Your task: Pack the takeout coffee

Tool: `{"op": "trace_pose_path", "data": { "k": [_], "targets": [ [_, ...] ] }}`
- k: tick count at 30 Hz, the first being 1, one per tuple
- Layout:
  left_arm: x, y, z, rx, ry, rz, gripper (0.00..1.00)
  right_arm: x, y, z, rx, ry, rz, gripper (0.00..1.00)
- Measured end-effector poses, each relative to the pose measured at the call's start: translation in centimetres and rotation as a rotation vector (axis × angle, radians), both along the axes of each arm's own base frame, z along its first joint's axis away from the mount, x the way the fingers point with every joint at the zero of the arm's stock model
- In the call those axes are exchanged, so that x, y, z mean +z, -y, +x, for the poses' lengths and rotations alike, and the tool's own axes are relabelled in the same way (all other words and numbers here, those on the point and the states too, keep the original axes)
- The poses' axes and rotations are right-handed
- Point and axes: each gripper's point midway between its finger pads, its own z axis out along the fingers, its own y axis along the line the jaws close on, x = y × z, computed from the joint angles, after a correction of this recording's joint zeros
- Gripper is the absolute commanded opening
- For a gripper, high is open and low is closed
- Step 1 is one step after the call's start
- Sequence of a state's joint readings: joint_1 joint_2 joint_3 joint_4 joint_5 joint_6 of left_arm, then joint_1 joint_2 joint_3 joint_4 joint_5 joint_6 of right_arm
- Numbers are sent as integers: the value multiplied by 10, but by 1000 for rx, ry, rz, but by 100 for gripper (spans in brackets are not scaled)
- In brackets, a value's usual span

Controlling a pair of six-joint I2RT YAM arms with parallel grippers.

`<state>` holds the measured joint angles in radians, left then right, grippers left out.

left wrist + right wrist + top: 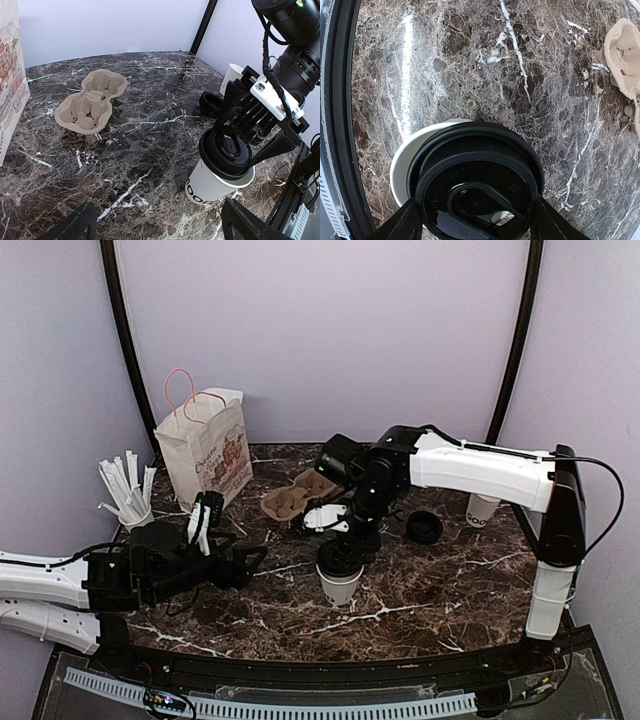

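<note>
The takeout coffee (pixel 340 585) (pixel 215 186), a small tapered white paper cup, stands upright on the dark marbled stone desk (pixel 440 590), toward the near edge and about midway across. We see its black round plastic lid (pixel 340 558) (pixel 225 152) (pixel 475 185) lying askew on top, so that a crescent of white rim shows at one side. The right gripper (pixel 477 222) reaches down from above the coffee. Its jaws stand one at each side of the lid, closed against its edge.

Left of the coffee, at about the same depth, the left gripper (pixel 250 568) (pixel 162 225) is held well above the desk and points toward the cup. Its jaws are spread wide and hold nothing.

Beyond the coffee and a little to the left, a brown moulded-pulp cup carrier (pixel 295 495) (pixel 90 102) (pixel 625 50) lies flat on the desk. Beyond the coffee to the right lies a second black plastic lid (pixel 424 527) (pixel 211 104), well apart from the cup. Further right of it stands an open-topped second white paper cup (pixel 483 510) (pixel 232 75).

Far beyond the coffee to the left, a white printed paper bag with pink cord handles (pixel 205 455) (pixel 10 75) stands upright at the back of the desk. Furthest left of the coffee we make out a white cup holding white wrapped straws (pixel 130 495).
</note>
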<state>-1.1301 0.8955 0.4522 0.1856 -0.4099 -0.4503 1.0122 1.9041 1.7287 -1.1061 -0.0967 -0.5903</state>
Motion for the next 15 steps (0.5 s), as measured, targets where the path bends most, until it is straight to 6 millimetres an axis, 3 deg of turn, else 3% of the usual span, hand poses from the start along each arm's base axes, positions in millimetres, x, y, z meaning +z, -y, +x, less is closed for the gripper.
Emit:
{"op": "trace_pose_path", "data": {
  "k": [15],
  "targets": [
    [0, -2, 0, 6, 1, -4, 89, 1, -2, -6, 20, 26, -20, 67]
  ]
}}
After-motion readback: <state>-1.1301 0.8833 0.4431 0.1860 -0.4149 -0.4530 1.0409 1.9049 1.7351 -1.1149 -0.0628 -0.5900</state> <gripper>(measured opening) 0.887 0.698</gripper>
